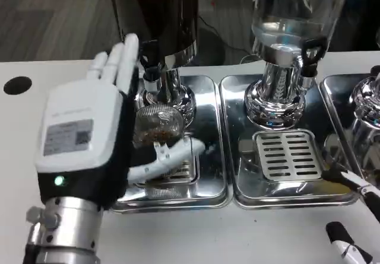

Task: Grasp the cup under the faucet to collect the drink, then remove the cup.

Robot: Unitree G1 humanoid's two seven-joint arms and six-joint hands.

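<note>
- The left hand (89,130) is seen at the left of the head view, its white back turned to the camera, raised over the left steel tray (211,157).
- Its fingers (169,160) are spread open beside the clear cup (157,124): the long ones stand up along the cup's left side, and one is stretched across the front below it, so the cup is judged to be not yet held.
- The cup is placed upright over the left tray, under the faucet (151,74) of the dark dispenser (160,15); something brownish is seen in it, though how full it is cannot be told.
- The collecting step is judged to be in hand; removal is not yet done.
- For the next move, the cup would have to be grasped, kept upright and level, drawn clear of the faucet, and brought toward the white tabletop (237,234) without a spill.
- Further right, a second tray with a slotted grate (288,154) is set under a clear dispenser (291,15).
- At the lower right corner the right hand (353,216) is partly seen, its fingers apart and nothing held.
</note>
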